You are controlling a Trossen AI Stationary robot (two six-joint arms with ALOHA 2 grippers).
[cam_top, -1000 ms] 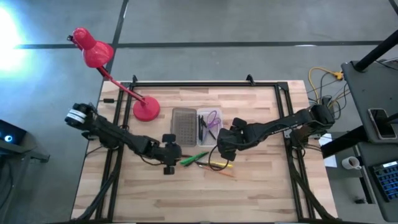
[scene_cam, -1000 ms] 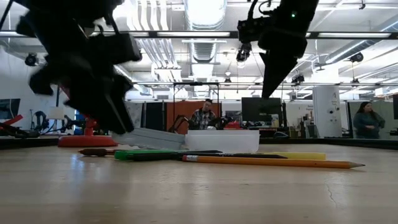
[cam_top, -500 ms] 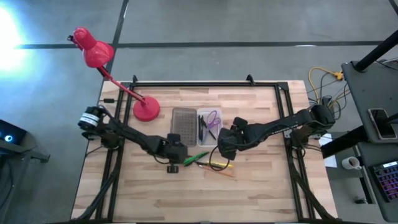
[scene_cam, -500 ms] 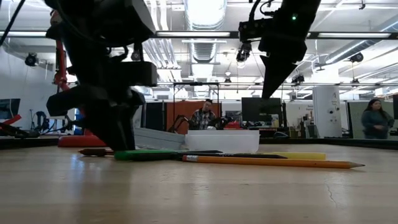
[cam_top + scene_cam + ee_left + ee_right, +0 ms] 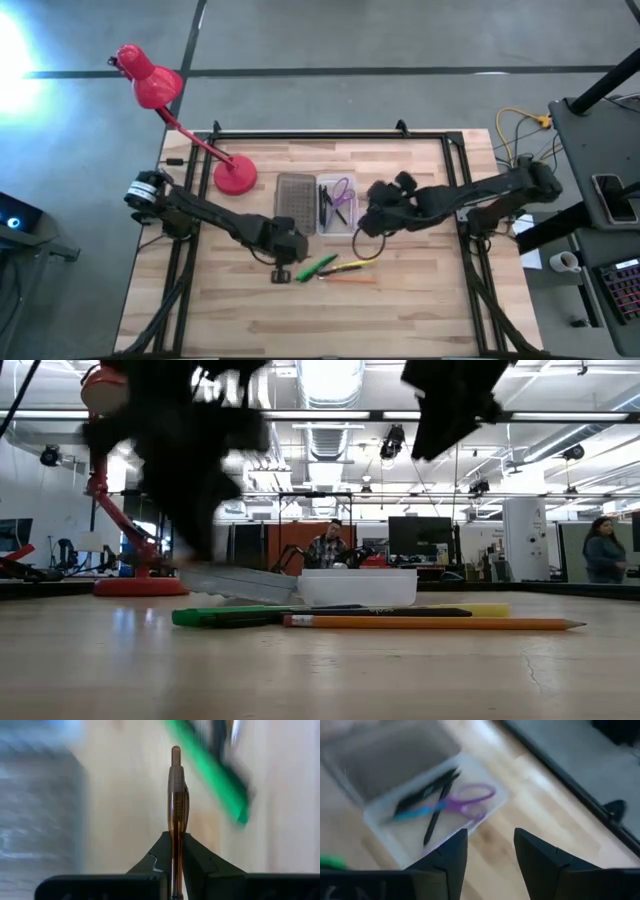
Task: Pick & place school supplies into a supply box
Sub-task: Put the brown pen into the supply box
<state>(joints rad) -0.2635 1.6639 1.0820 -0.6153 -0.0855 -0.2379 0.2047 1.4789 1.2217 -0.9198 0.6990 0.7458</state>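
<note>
Supply box (image 5: 320,204), open, just beyond both grippers; its clear half already holds the purple scissors (image 5: 465,800) and dark pens (image 5: 427,795). Left gripper (image 5: 284,262), beside the grey half, is clamped on a brown pen (image 5: 177,810). Right gripper (image 5: 372,215), fingers apart and empty, hangs beside the clear half. Green marker (image 5: 318,267), yellow pen (image 5: 350,266) and orange pencil (image 5: 350,279) remain on the table (image 5: 420,310), just right of the left gripper.
</note>
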